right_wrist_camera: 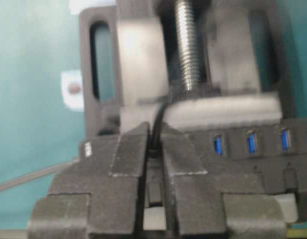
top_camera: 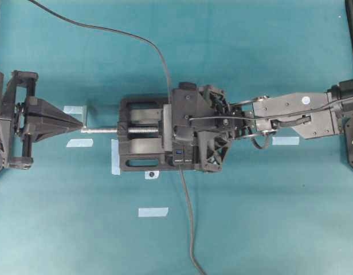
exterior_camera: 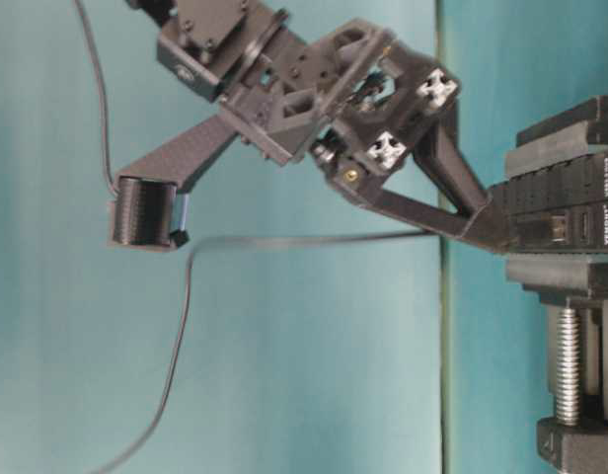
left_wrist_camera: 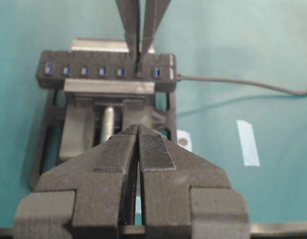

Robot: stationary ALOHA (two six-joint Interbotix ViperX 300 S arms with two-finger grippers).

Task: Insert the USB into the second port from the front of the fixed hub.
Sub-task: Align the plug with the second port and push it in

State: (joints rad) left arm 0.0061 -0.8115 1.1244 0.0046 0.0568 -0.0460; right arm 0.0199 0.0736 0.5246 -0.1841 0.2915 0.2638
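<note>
USB, the small black plug (right_wrist_camera: 154,149) on its thin dark-grey cable (top_camera: 188,223), is pinched between the two fingers of the right gripper (right_wrist_camera: 153,159), which is closed tightly on it. The plug stands directly at the fixed hub (left_wrist_camera: 107,71), a long narrow black bar with a row of small blue slots. In the left wrist view the fingers come down on the slot next to the last one at the hub's cable end, which I judge to be the second port. How deep the plug sits I cannot tell, because the fingers hide it. So the approach seems finished; pushing fully in and releasing are probably still left. Around it, the black vise (top_camera: 139,140) with the silver screw (top_camera: 102,130) holds the hub. The left gripper (left_wrist_camera: 138,149) is closed and empty, well apart.
</note>
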